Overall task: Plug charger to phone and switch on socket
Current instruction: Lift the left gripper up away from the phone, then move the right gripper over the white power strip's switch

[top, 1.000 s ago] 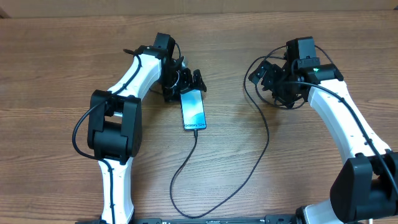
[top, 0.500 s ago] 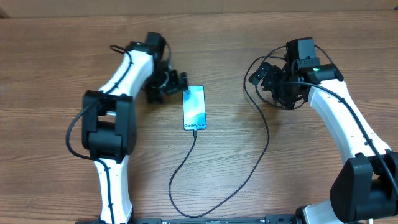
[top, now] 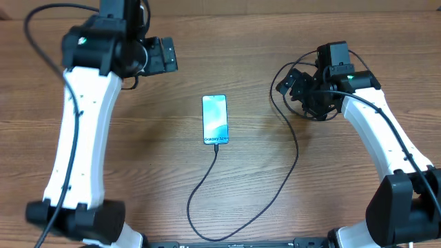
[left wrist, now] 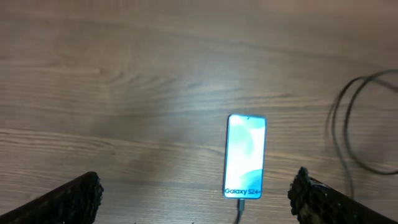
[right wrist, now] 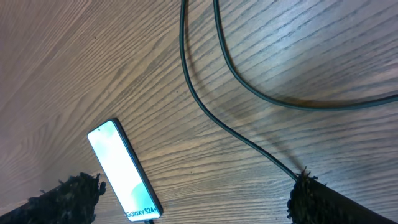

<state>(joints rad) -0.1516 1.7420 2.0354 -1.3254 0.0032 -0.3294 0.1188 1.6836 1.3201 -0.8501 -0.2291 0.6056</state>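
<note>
I judge the charger (top: 297,151) connector seated in the Galaxy S24 phone (top: 214,119). My left gripper (top: 165,55) and right gripper (top: 293,86) gape wide, holding nothing. Next I locate the socket, unseen here.

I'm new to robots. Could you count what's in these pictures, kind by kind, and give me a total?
Phone: 1
Charger cable: 1
Robot arms: 2, the left arm and the right arm
Wooden table: 1
Total: 5
</note>
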